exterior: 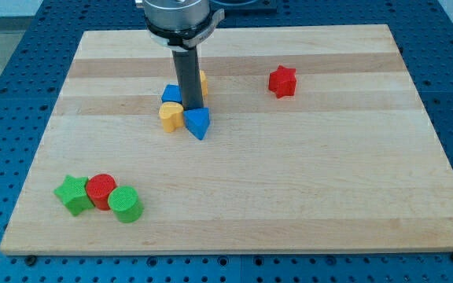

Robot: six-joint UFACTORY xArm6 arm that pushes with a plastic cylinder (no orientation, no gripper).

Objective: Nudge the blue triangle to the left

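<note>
You're looking at lab bench: wooden board [289, 181] lying on blue perforated table [6, 86], robot arm [179, 16] hanging above.

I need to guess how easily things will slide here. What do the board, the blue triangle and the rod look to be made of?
Board: pale wood in glued strips, grain lines showing, smooth matte finish.
Blue triangle: probably moulded or printed plastic, with uniform colour and a dull sheen.
Rod: dark, likely metal or hard plastic; I cannot tell which. My tip sits just behind the triangle, at the cluster.
</note>
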